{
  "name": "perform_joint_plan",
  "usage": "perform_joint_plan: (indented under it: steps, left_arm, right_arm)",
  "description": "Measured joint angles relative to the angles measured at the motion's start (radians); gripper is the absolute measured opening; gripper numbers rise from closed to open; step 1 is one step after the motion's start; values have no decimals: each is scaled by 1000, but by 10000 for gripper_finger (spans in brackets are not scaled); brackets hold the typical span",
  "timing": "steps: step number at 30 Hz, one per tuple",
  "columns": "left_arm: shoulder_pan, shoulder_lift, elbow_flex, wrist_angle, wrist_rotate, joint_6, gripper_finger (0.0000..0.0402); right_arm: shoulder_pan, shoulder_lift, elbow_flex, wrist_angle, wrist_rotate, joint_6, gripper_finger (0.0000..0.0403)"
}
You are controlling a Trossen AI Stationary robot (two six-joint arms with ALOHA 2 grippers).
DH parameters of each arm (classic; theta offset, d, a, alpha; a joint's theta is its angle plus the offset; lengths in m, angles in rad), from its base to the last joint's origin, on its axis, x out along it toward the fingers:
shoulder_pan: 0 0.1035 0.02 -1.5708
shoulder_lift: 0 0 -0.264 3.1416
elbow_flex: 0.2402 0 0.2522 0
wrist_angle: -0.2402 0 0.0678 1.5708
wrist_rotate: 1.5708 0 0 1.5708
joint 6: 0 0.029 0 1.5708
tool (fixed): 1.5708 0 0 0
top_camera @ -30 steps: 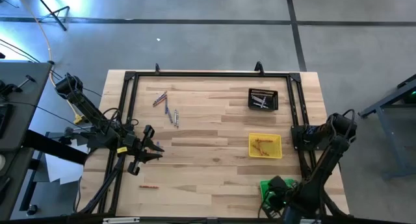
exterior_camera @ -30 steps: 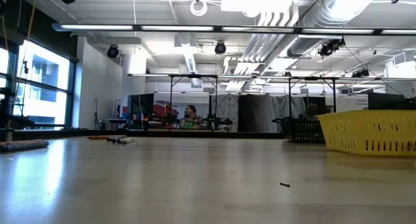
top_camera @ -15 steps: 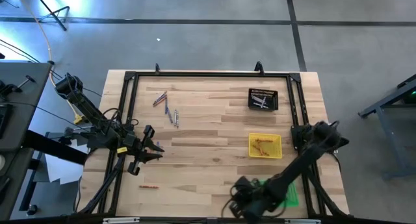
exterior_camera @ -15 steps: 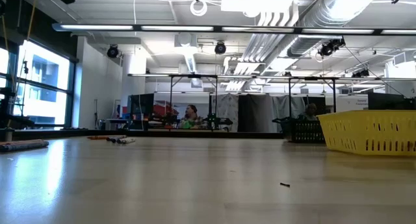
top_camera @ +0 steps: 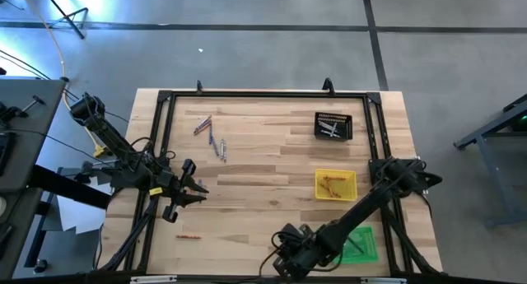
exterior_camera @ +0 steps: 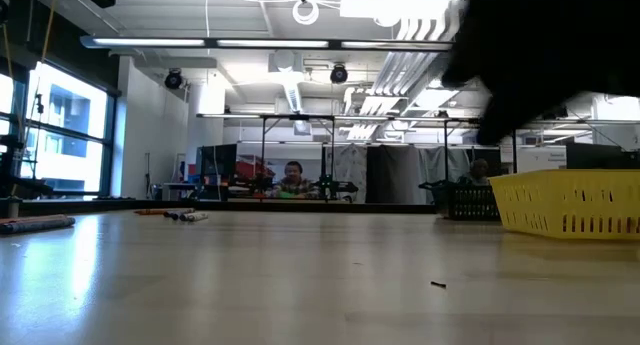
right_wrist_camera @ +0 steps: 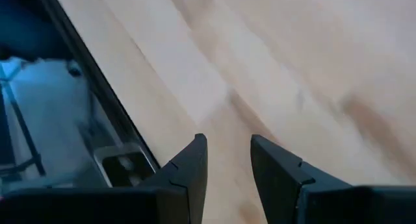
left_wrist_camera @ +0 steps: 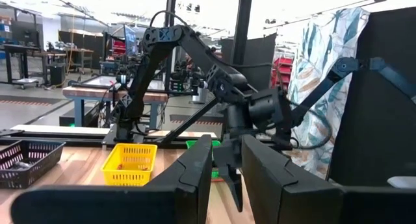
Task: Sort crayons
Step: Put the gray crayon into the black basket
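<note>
Crayons (top_camera: 210, 136) are lying loose in a scatter at the far-left of the tabletop (top_camera: 272, 165), long axes mostly running diagonally, with one orange-red crayon (top_camera: 188, 235) lying crosswise near the front-left edge. The right pincer (top_camera: 284, 263) is reaching over the front edge, fingers apart and empty; the left pincer (top_camera: 196, 193) is waiting at the left side, fingers slightly apart, empty. Risk: a thin stick lying flat is likely to roll or slip if the fingers are not aligned across its axis.
</note>
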Motion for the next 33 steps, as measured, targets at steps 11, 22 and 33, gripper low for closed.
perform_joint_plan:
  steps: [11, 22, 33]
  left_arm:
    - [0, 0, 0, -2, 0, 0, 74]
    - [0, 0, 0, -5, 0, 11, 74]
    - [0, 3, 0, -41, -25, 18, 74]
  right_arm:
    - [-158, 1, 83, -2, 172, -338, 112]
    - [-390, 9, 83, 153, 235, -514, 112]
    - [-485, 9, 83, 201, 232, -834, 112]
